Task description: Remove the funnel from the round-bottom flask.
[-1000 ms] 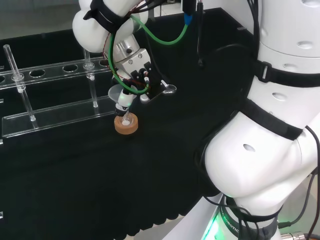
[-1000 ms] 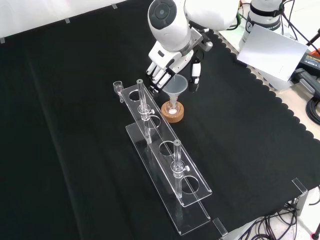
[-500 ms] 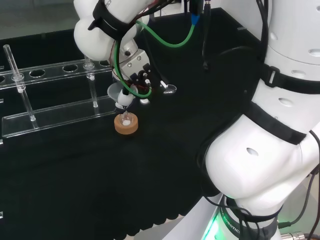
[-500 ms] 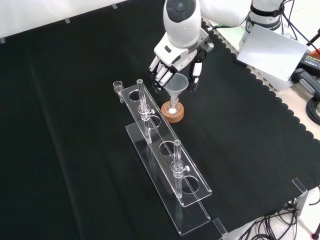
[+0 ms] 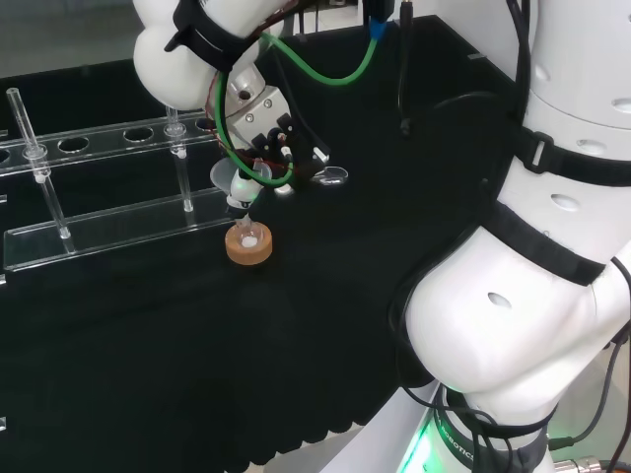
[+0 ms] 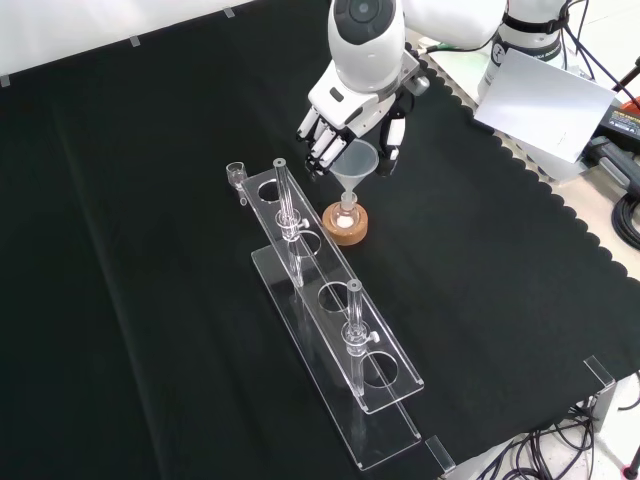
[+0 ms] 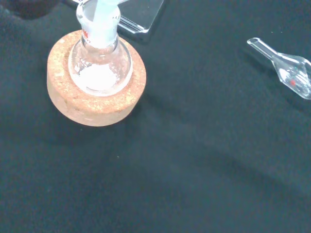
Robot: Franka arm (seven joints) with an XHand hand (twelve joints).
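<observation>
Sitting between curled fingers (image 6: 322,150): funnel (image 6: 356,160).

Funnel (image 7: 99,9) cone cut off by wrist view's edge; robot hand (image 6: 345,115) grip on it unclear.

A lab bench: black cloth (image 6: 150,250), a clear tube rack (image 6: 335,345) at six o'clock, a flask (image 7: 99,65) on a cork ring (image 7: 92,104).

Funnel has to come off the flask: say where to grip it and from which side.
Grip the funnel by its wide cone rim, coming from above. The cone flares open upward, while its thin stem sits down in the flask neck, so only the rim is free to the hand.
</observation>
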